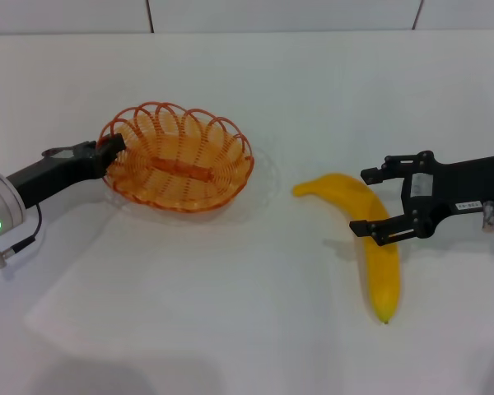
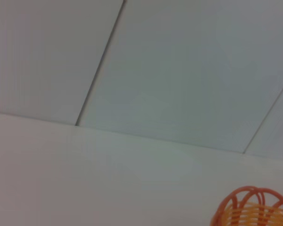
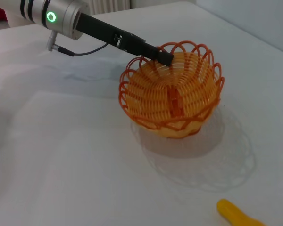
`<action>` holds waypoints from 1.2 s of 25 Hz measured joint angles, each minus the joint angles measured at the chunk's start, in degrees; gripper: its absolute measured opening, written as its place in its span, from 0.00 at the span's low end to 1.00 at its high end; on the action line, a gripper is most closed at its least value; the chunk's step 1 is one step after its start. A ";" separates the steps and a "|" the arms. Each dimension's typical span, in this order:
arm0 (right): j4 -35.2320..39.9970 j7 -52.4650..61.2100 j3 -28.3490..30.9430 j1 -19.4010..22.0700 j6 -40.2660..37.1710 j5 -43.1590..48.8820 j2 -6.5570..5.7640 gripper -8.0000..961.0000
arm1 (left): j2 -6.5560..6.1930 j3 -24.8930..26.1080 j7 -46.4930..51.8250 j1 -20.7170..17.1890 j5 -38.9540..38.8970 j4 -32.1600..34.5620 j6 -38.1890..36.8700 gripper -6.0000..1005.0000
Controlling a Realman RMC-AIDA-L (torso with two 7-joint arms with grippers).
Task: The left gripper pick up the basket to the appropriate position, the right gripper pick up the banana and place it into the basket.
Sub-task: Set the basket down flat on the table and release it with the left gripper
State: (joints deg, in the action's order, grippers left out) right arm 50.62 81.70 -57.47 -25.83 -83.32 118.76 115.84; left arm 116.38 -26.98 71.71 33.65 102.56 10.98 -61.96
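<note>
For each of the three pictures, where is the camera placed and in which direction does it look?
Head view: from the robot's head, looking forward and down at the table; shows the left gripper at the basket rim and the open right gripper above the banana.
Left wrist view: on the left arm, looking along the table toward the wall; no arm visible, only the basket's edge.
Right wrist view: on the right arm, facing the basket, the left gripper and the banana's end.
Shared: all three show the basket.

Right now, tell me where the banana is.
In the head view, the banana lies on the table's right side, right of the basket, beneath the right gripper's open fingers.
</note>
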 joint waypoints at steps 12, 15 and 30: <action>0.00 0.14 -0.01 -0.07 0.01 0.07 0.00 0.85 | -0.02 0.00 0.27 0.17 0.20 0.10 0.54 0.11; 0.00 0.18 -0.05 -0.09 0.01 0.07 0.00 0.85 | -0.02 0.00 0.27 0.22 0.27 0.10 0.52 0.11; -0.21 0.30 -0.10 -0.16 0.00 0.23 0.00 0.84 | 0.15 0.00 0.27 0.46 0.28 0.10 0.45 0.15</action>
State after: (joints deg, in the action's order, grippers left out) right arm 50.41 82.00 -57.56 -25.99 -83.32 118.99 115.84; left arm 116.53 -26.98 71.98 34.10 102.83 11.08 -61.51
